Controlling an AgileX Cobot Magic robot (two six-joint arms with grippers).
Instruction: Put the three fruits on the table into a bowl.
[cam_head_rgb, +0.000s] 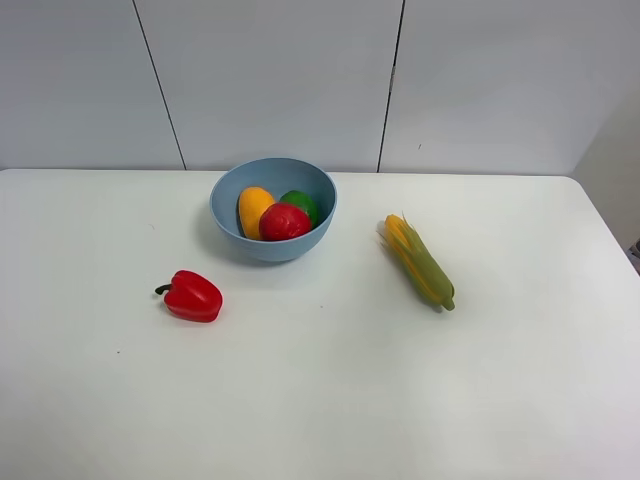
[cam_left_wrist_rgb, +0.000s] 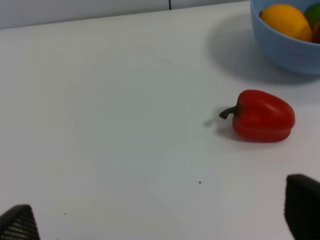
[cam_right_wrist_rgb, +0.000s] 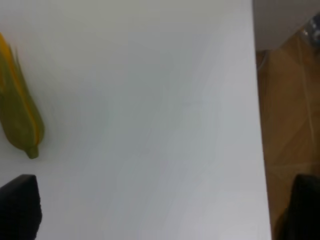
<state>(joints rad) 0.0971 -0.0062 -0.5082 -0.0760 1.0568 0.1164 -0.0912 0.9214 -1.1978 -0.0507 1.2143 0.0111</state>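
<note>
— Nearest on the table (cam_head_rgb: 320, 400)?
— Left gripper (cam_left_wrist_rgb: 160, 220), fingers spread wide, nothing between. Same for right gripper (cam_right_wrist_rgb: 160, 210), near the table's edge.
— Farther out?
— Pepper (cam_head_rgb: 190, 296) lying apart from the bowl (cam_head_rgb: 273, 245); corn (cam_head_rgb: 420, 262) off to the other side.
— And the fruits?
— All inside the bowl: mango (cam_head_rgb: 254, 210), pomegranate (cam_head_rgb: 285, 222), lime (cam_head_rgb: 300, 203) behind, touching one another.

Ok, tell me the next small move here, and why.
Probably none beyond keeping both arms back: the orange-yellow oval mango, round green lime and red pomegranate already lie inside the deep light-blue bowl. Only the glossy red bell pepper and green-husked corn ear lie on the white table.
</note>
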